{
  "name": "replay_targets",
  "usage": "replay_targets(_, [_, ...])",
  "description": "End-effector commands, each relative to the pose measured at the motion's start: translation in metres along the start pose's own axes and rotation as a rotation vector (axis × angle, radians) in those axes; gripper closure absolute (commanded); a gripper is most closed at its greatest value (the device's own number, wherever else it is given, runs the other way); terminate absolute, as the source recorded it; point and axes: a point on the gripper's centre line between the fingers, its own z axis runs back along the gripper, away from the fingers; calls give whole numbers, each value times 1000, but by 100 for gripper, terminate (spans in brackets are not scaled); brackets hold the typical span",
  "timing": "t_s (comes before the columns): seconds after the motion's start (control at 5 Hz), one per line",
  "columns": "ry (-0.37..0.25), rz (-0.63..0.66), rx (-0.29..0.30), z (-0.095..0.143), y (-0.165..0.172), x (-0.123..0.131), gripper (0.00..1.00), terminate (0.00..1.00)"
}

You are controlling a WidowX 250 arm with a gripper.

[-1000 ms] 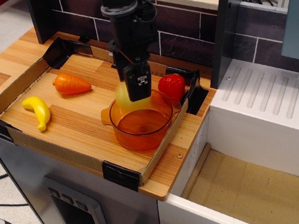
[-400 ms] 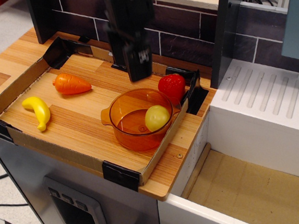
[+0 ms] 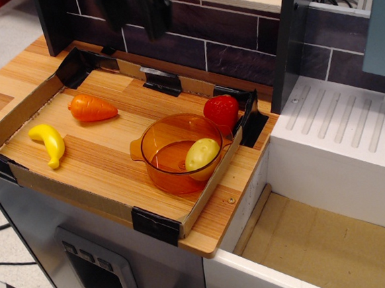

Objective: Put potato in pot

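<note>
Translucent orange plastic, round with small side handles, the pot [image 3: 182, 153] sits below and to the right of the pincer [image 3: 141, 7], and the smooth pale yellow-green oval potato [image 3: 201, 154] lies inside it against the right wall. Just beyond the pot is a glossy red strawberry [image 3: 222, 112]; an orange carrot [image 3: 91, 107] and a curved yellow banana [image 3: 49, 142] lie at the left on the wooden counter [image 3: 106, 161]. Raised to the top edge, the pincer is blurred and cropped (whether it is spread I cannot tell), holding nothing visible.
</note>
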Motion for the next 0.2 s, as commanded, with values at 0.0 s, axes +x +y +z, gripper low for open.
replay_targets(0.0, [-69, -4, 34, 25, 11, 3, 0, 100])
